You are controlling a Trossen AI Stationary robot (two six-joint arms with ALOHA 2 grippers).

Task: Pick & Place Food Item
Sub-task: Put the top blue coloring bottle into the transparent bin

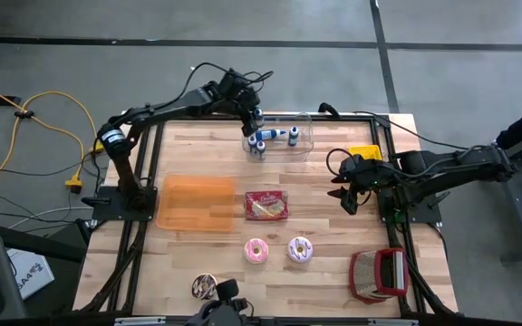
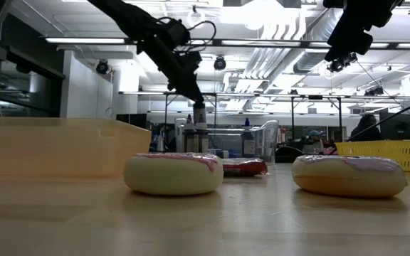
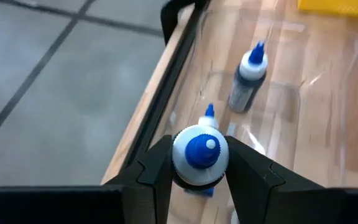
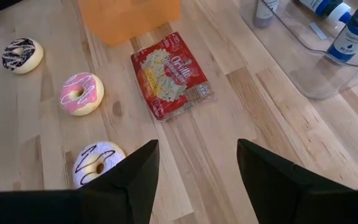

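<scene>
Bottle [image 3: 200, 154] with the blue cap is clamped in my left gripper [image 3: 199, 169], lifted over the clear bin [image 1: 299, 145] at the table's far edge. I'd lift straight up, slow, clearing the other bottles. Right gripper [image 4: 196, 167] hangs apart, empty, near the popcorn bag [image 4: 174, 74].

Hidden and cut off
Chocolate donut [image 1: 205, 287] partly behind camera mount at near edge; bottle [image 3: 199, 154] body hidden between left gripper [image 3: 199, 171] fingers
</scene>
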